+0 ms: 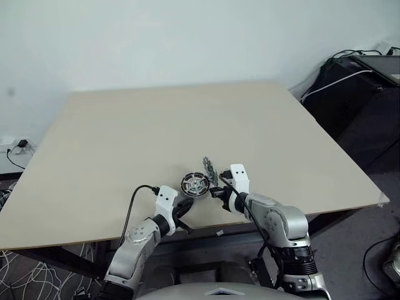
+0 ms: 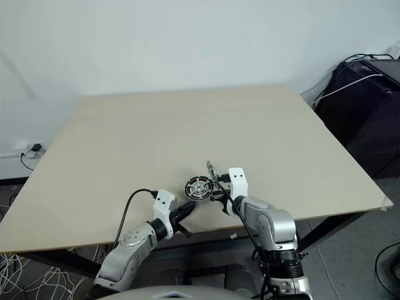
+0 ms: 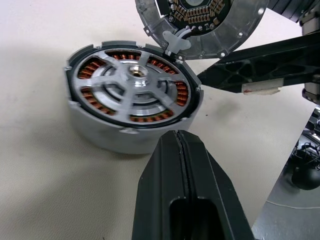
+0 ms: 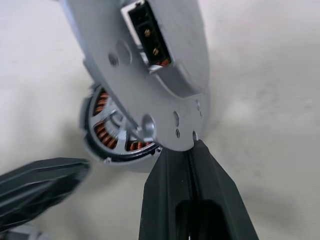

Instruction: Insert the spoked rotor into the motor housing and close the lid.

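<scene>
Two black grippers sit near the front edge of the tan table [image 1: 125, 137]. The motor housing [image 3: 132, 107] rests flat there, with the spoked rotor [image 3: 134, 86] already inside. The right gripper [image 4: 194, 145] pinches the silver lid [image 4: 150, 70] by its rim, tilted just above the housing. The left gripper [image 3: 182, 145] is pressed together, empty, beside it.

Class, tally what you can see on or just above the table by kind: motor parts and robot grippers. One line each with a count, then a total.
Motor housing with spoked rotor seated in it: 1
Lid, held tilted above the housing: 1
Grippers, left gripper and right gripper: 2
Total: 4
</scene>
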You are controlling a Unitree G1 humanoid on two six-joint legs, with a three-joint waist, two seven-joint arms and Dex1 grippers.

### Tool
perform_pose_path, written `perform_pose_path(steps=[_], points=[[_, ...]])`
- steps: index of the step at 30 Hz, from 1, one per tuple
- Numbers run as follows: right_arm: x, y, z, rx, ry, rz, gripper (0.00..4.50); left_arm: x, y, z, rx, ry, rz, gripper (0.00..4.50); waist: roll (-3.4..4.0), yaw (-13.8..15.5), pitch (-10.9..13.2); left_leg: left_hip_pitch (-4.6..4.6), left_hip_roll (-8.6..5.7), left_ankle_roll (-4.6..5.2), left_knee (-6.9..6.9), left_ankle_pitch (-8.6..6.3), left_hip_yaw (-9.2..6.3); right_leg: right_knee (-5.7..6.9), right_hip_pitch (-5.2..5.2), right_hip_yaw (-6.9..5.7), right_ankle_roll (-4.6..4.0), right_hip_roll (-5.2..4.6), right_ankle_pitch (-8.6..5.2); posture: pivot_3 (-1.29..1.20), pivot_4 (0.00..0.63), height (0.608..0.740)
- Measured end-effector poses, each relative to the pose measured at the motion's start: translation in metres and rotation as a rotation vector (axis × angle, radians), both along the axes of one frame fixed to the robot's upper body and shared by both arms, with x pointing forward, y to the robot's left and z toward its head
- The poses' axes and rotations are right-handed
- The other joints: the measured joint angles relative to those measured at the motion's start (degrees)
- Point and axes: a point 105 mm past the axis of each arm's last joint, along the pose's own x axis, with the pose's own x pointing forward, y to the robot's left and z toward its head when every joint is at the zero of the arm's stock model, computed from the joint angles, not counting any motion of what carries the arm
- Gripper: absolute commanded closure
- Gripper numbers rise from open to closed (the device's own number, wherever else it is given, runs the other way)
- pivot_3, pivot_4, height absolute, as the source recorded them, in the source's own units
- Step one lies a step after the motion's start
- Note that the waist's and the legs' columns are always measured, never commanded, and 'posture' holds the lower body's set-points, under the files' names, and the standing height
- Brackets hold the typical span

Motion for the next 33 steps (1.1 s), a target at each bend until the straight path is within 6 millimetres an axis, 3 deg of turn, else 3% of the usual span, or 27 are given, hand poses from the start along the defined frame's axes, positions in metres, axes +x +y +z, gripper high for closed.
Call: perform_pose_path(steps=[7,12,20,26,33], points=[[-0.009,0.007,-0.003,-0.012,0.025,0.083,4.49,-0.001,0.000,-0.001,0.001,0.002,0.000,4.50,-0.02,-0.06,0.00,0.05,0.00,-0.01,0.02,0.00,0.00,0.00,0.04,0.01,-0.03,-0.01,-0.02,0.00,0.000,0.740],[-0.023,-0.019,-0.025,-0.246,0.076,0.175,4.49,-0.001,0.001,-0.001,0.002,0.005,0.005,4.50,-0.04,0.85,0.02,0.03,-0.12,0.04,0.06,-0.01,0.00,-0.03,0.09,-0.01,-0.22,-0.14,-0.13,0.00,0.000,0.740],[-0.025,-0.039,-0.022,-0.288,0.057,0.137,4.49,-0.002,0.001,-0.002,-0.001,0.009,0.007,4.50,-0.16,1.46,0.03,-0.01,-0.13,0.08,0.10,-0.04,-0.02,-0.08,0.13,-0.03,-0.09,-0.15,-0.19,0.00,0.000,0.740],[-0.007,-0.056,0.017,-0.274,-0.132,0.032,4.49,-0.003,0.001,0.002,-0.007,-0.005,0.008,4.50,-0.37,1.21,0.17,-0.04,-0.08,0.08,0.12,-0.04,-0.03,-0.06,0.09,-0.04,-0.07,-0.12,-0.18,0.00,0.000,0.740],[-0.011,-0.040,0.037,-0.112,-0.266,0.077,4.49,-0.002,0.005,0.005,-0.015,-0.010,0.030,4.50,-0.43,1.17,0.21,-0.04,-0.09,0.09,0.12,-0.05,-0.03,-0.07,0.11,-0.03,-0.06,-0.13,-0.18,0.00,0.000,0.740]])
